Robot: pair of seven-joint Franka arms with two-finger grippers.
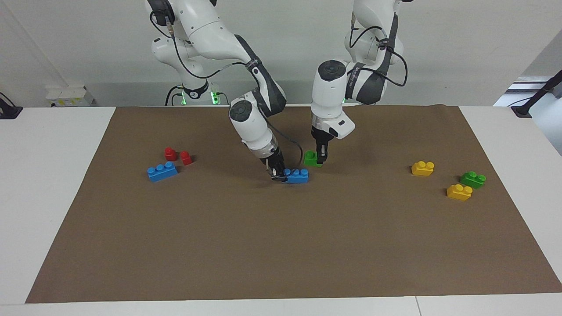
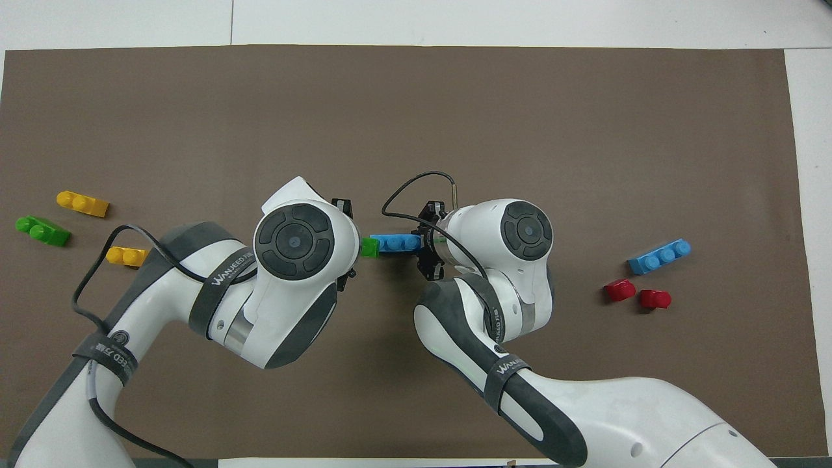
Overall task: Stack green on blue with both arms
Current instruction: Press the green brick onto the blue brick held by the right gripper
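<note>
My right gripper [image 1: 277, 174] is shut on one end of a blue three-stud brick [image 1: 297, 175] and holds it low at the middle of the brown mat [image 1: 281, 245]. My left gripper [image 1: 321, 157] is shut on a small green brick [image 1: 311, 159] and holds it higher than the blue brick, off its free end. In the overhead view the green brick [image 2: 370, 247] only seems to touch the end of the blue brick [image 2: 396, 244], with the right gripper [image 2: 426, 250] at its other end. The left wrist covers its own fingers there.
A second blue brick [image 1: 162, 171] and two red bricks [image 1: 170, 153] [image 1: 186, 157] lie toward the right arm's end. A second green brick [image 1: 473, 179] and two yellow bricks [image 1: 423, 168] [image 1: 459, 192] lie toward the left arm's end.
</note>
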